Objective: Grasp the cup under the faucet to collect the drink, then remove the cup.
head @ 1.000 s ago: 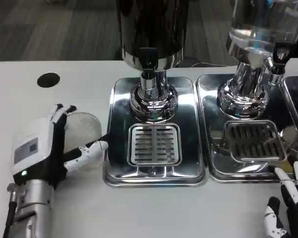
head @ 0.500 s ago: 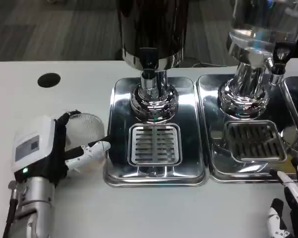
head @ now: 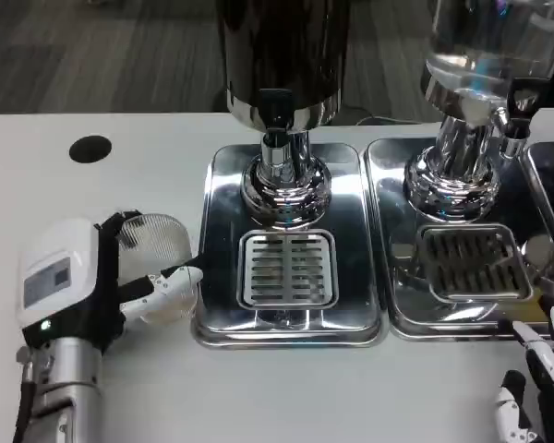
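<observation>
A clear ribbed plastic cup [head: 160,251] stands on the white table just left of the middle steel tray [head: 221,242]. My left hand [head: 69,281] wraps it from the left, fingers curled over its far side and the thumb [head: 171,281] pressed on its near side. The cup is well left of the black faucet [head: 275,107] of the dark dispenser [head: 282,46] and of the slotted grate [head: 287,269] below it. At the bottom right corner my right hand [head: 537,388] lies low with its fingers apart, holding nothing.
A second dispenser with a clear tank [head: 485,46] stands on its own steel tray [head: 388,242] to the right, with a grate [head: 471,263]. A black round hole [head: 90,149] marks the table at the far left. Bare white table lies along the front.
My left hand's fingers, straight a second ago, have curled round the cup, and the hand shifted slightly. The right hand has sunk a little lower in the picture.
</observation>
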Tool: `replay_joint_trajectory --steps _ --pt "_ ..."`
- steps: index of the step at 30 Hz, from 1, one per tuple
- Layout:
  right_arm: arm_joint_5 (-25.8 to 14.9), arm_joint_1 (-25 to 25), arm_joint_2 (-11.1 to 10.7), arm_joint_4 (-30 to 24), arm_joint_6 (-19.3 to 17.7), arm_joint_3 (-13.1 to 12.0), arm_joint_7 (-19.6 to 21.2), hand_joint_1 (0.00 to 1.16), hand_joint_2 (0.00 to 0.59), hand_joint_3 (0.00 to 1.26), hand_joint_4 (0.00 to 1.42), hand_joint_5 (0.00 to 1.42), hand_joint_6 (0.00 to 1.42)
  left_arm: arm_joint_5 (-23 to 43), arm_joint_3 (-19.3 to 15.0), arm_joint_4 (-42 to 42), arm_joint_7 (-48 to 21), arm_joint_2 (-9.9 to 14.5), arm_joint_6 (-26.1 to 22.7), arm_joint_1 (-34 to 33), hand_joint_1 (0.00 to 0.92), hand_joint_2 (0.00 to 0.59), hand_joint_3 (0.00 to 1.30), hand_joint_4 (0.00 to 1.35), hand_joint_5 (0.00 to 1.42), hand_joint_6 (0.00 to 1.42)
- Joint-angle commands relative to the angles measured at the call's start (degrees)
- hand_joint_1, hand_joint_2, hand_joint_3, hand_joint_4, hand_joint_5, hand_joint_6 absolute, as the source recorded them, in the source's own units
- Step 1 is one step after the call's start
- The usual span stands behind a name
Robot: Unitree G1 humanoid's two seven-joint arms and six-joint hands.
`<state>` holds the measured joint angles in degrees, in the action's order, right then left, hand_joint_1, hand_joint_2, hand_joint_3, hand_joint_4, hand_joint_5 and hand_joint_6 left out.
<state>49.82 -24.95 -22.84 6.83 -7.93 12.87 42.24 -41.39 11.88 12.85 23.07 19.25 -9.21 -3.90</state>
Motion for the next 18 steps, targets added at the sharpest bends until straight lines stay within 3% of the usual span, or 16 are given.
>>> replay_joint_trajectory --steps 1,18 --pt "-0.09 -0.17 -0.06 0.51 -0.47 -0.09 0.59 0.06 0.555 0.23 0.01 0.0 0.01 -0.53 -0.5 -1.86 1.82 -0.29 -0.1 1.72 0.554 0.029 0.76 0.55 0.97 1.35" --pt "0.15 -0.04 0.11 0.04 -0.52 0.08 0.53 0.04 0.559 0.23 0.01 0.0 0.02 -3.05 -0.12 -9.83 -0.42 -0.44 -3.19 0.75 0.582 0.007 0.79 0.64 0.98 1.35"
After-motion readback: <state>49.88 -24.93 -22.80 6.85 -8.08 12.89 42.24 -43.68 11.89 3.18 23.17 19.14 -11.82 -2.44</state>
